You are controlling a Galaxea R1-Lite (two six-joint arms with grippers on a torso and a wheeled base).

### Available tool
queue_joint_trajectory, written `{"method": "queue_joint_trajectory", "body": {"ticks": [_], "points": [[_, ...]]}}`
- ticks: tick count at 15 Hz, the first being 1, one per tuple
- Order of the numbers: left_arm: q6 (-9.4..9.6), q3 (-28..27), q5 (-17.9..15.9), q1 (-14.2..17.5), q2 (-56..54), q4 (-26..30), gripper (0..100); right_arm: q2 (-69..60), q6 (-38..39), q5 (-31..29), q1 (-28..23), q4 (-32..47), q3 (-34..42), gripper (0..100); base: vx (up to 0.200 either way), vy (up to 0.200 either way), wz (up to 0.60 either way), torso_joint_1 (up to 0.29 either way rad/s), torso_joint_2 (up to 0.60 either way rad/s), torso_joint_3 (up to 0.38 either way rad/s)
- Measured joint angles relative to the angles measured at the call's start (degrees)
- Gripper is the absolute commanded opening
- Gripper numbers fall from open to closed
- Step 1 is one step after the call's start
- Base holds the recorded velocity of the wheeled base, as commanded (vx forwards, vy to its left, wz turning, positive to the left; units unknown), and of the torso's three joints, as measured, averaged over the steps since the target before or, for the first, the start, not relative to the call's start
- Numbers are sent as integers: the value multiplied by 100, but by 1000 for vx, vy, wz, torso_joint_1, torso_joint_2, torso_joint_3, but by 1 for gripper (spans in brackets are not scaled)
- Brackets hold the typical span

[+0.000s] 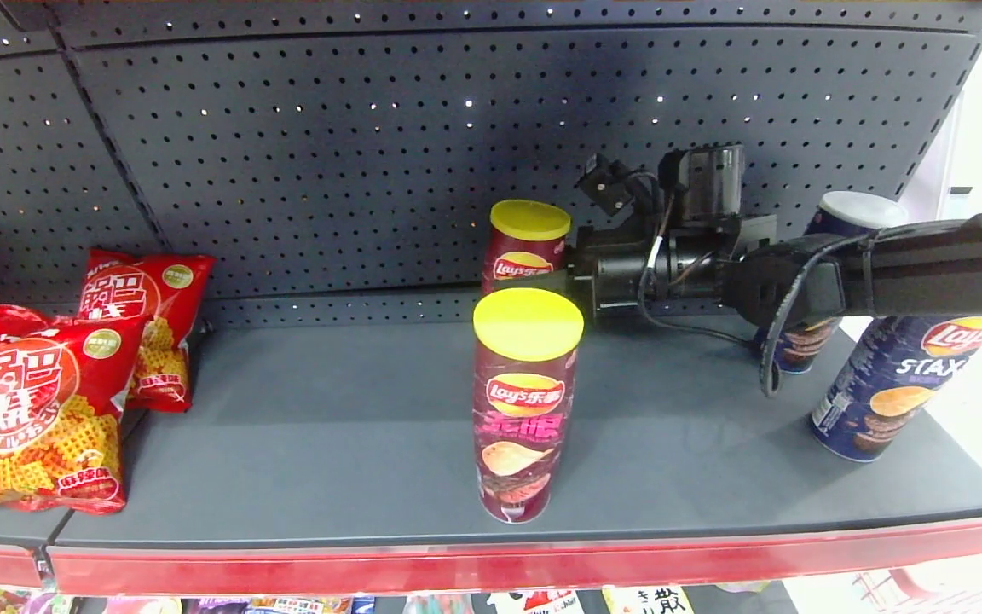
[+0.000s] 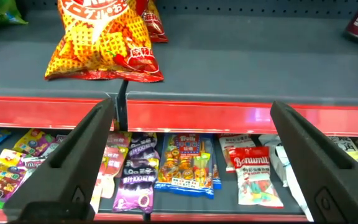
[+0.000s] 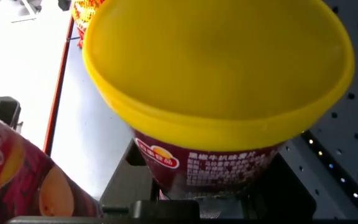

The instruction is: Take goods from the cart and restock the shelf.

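Setting a red chip can (image 1: pixel 528 247) at the back of the shelf (image 1: pixel 329 443), the right hand (image 1: pixel 574 269) appears clamped on it, a twin can (image 1: pixel 527 401) just beside that hand; next likely comes release and a careful withdrawal, while the left hand (image 2: pixel 191 109) hangs with fingers apart.

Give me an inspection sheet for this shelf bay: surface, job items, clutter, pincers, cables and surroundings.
Surface: grey shelf with a red front edge.
Job's things: front red can upright; rear red can at the back panel; blue cans at the right end.
Clutter: red snack bags at the left end.
Pincers: right pincer shut on the rear red can; left pincer open, facing the shelf's front edge.
Cables: black cable loops below the right wrist.
Surroundings: pegboard behind; sweets packets on the shelf below.
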Motion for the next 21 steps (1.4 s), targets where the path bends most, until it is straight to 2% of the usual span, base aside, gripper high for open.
{"method": "queue_joint_trajectory", "body": {"ticks": [5,19,20,21], "points": [[0,0,0,0,2,0,100,-78,-2,-59,28,0,212,0,0,0,0,0,0,0],[0,0,0,0,7,0,100,57,0,-168,151,-18,210,0,0,0,0,0,0,0],[0,0,0,0,7,0,100,57,0,-168,151,-13,221,100,0,0,0,0,0,0],[0,0,0,0,7,0,100,61,22,-187,151,13,232,100,0,0,0,0,0,0]]}}
